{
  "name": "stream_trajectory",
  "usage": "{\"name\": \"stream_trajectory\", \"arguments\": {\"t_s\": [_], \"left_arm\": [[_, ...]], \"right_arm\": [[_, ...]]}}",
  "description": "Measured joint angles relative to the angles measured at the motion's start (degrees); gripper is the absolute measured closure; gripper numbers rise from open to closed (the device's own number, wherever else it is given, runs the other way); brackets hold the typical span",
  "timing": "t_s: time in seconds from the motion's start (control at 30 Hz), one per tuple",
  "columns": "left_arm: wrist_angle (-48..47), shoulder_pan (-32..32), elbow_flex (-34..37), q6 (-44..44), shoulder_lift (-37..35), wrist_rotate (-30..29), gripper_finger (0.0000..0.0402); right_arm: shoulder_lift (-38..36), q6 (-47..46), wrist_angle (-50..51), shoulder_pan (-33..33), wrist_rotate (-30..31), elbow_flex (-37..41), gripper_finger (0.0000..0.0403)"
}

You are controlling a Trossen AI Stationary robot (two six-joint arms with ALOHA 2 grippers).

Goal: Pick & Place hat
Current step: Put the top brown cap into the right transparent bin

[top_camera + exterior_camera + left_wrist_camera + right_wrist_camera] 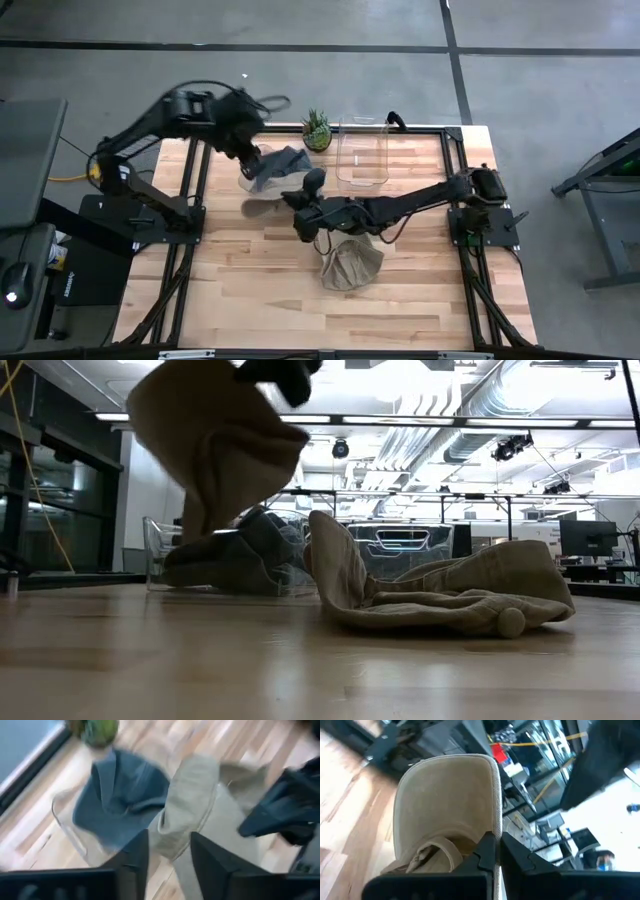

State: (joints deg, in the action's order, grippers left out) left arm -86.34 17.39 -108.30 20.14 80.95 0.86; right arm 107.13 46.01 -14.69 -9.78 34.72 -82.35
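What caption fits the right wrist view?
Right claw shut on the brim of a tan cap, lifted above the wooden table.

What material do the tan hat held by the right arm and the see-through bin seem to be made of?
Tan hat: probably cotton twill, matte; a stitched brim edge and soft folds show. See-through bin: apparently clear rigid plastic, glossy; the table shows through it and its rim catches light.

The left arm is reaching from the worktop's left edge toward the far edge; the left gripper (169, 857) is pointing down with its jaws parted. The right arm is stretching across from the right edge to mid-worktop; the right gripper (498, 851) is clamping its jaws on tan fabric.
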Motion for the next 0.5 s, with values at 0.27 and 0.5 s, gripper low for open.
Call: {"name": "stream_trajectory", "arguments": {"t_s": [0.27,0.5], "left_arm": [[4.1,3.8,-0.6,5.0,-9.6,0.1,0.0178],[13.6,5.5,5.0,9.6,-18.5,2.0,0.017]], "right_arm": [[-9.7,-5.7,9.8,0.2,7.7,0.0,0.0398],[-20.0,-14.0,16.2,2.0,12.5,0.0,0.0398]]}}
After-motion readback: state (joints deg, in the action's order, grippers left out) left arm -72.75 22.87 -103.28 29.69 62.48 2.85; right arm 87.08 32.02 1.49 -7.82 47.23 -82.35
